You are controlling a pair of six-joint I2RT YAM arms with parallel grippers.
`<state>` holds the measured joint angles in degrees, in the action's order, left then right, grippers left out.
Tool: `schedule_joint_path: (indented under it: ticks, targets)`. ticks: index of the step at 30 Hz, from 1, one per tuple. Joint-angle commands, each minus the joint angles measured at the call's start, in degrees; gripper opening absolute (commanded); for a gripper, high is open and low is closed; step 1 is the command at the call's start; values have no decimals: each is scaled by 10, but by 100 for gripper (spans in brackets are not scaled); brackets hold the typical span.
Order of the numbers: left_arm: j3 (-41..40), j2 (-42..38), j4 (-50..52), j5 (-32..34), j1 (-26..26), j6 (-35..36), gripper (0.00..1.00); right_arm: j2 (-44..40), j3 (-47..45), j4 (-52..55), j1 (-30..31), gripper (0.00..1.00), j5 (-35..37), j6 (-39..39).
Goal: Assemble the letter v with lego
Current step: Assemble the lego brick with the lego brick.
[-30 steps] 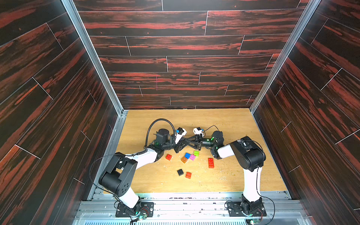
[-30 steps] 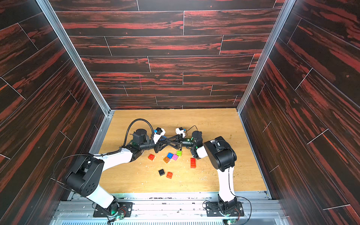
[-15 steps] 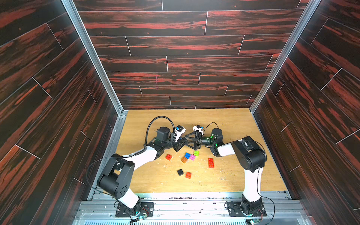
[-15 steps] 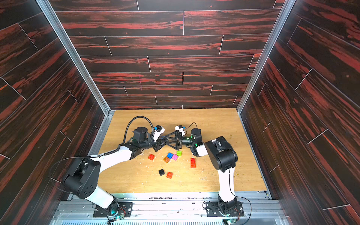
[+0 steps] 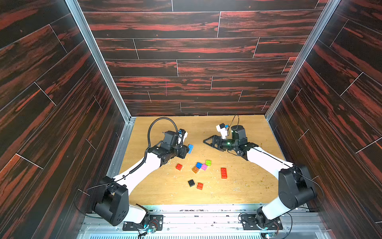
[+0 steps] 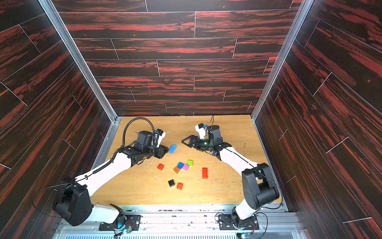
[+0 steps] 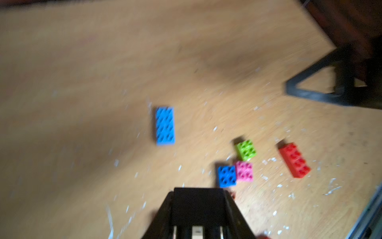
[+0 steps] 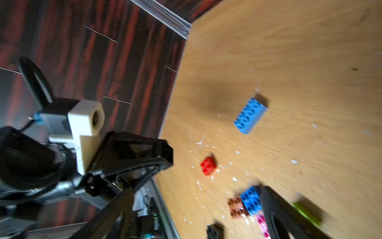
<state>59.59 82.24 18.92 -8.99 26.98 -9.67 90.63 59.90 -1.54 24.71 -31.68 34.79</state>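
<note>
long light-blue brick (image 6: 172,148) flat on table (image 6: 227,128); left gripper (image 6: 164,150) closed, empty, just beside it; right gripper (image 6: 184,142) open, near; wrist views blurred, orange brick (image 7: 233,195) apparently part-hidden

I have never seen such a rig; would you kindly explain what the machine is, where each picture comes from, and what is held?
Two white-and-black robot arms, the left arm and the right arm, stand at a wooden table between dark panelled walls. Two pictures look down from overhead; the blurry two come from cameras on the wrists. Studded plastic bricks lie loose on the table: a long light-blue brick, a long red brick, a red square, a second red square, a blue square, a pink square, a green square, an orange square and a black square. Nothing is held: the left arm's fingers are shut and empty, the right arm's fingers spread open.
</note>
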Motion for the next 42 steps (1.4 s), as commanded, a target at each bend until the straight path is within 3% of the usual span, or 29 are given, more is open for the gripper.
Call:
schedule_joint_path:
  ticks: [1,9,13,17,30,42]
  targets:
    - [15,-10,181,97,2,-83,0,-17,-5,122,23,98,82,-91]
    - [-53,-44,261,161,17,-202,0,-21,-22,129,48,98,101,-106]
    - [-70,-21,250,178,16,-220,0,-24,-14,137,69,98,139,-116]
    - [-41,54,235,189,8,-209,0,-17,-9,146,87,98,160,-119]
    - [160,267,238,117,-34,-142,0,-42,-43,133,95,98,149,-108]
    - [245,343,284,100,-60,-99,4,-47,-45,135,95,98,146,-106]
